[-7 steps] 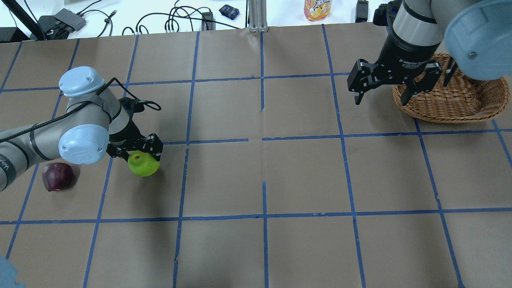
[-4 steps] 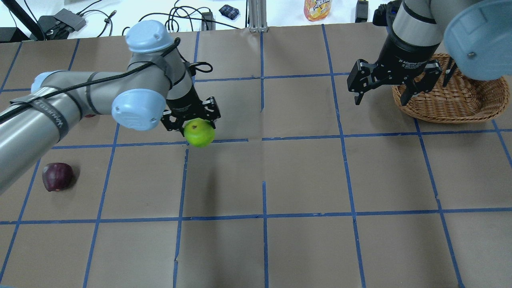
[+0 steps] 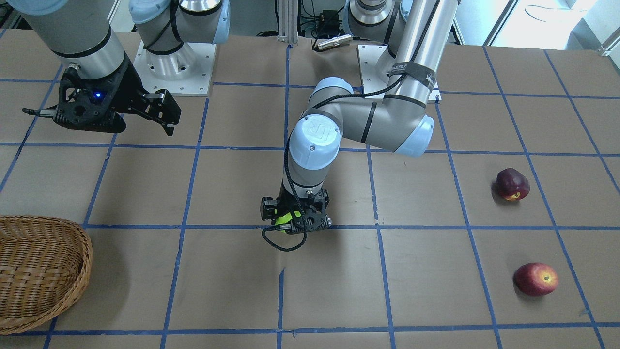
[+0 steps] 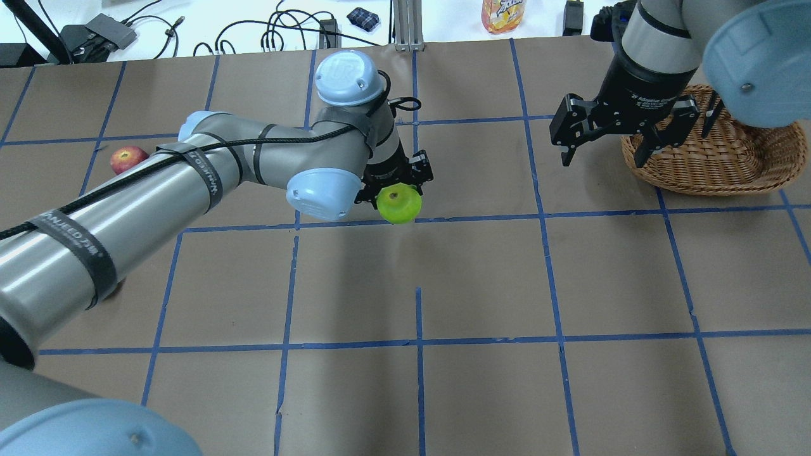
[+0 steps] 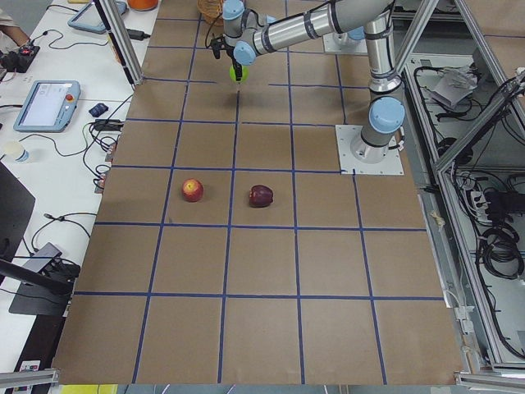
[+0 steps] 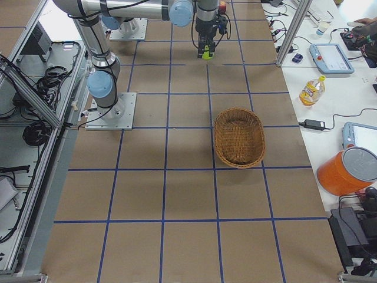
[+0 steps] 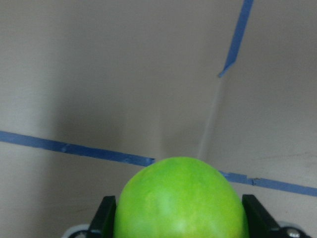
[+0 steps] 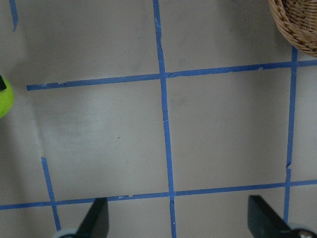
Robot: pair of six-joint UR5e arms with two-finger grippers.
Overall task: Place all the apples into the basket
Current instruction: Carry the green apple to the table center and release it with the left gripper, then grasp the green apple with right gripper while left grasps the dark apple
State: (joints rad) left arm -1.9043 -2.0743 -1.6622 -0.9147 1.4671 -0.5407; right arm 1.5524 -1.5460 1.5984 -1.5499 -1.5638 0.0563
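Note:
My left gripper (image 4: 398, 197) is shut on the lime green apple (image 4: 399, 204) and holds it above the middle of the table; the apple fills the bottom of the left wrist view (image 7: 181, 198). The maroon apple (image 3: 512, 184) and the red apple (image 3: 535, 278) lie on the table on my left side. In the overhead view my left arm hides the maroon one, while the red one (image 4: 128, 158) shows. The wicker basket (image 4: 716, 183) sits at the far right, holding no apples. My right gripper (image 4: 603, 158) hangs open and empty beside the basket's left rim.
The table is brown paper with a grid of blue tape. An orange drink bottle (image 4: 504, 14) and cables lie beyond its far edge. My left arm (image 4: 190, 177) stretches across the table's left half.
My left arm has swung right and away from me, carrying the green apple from beside the maroon apple to the table's middle. The right arm has not moved.

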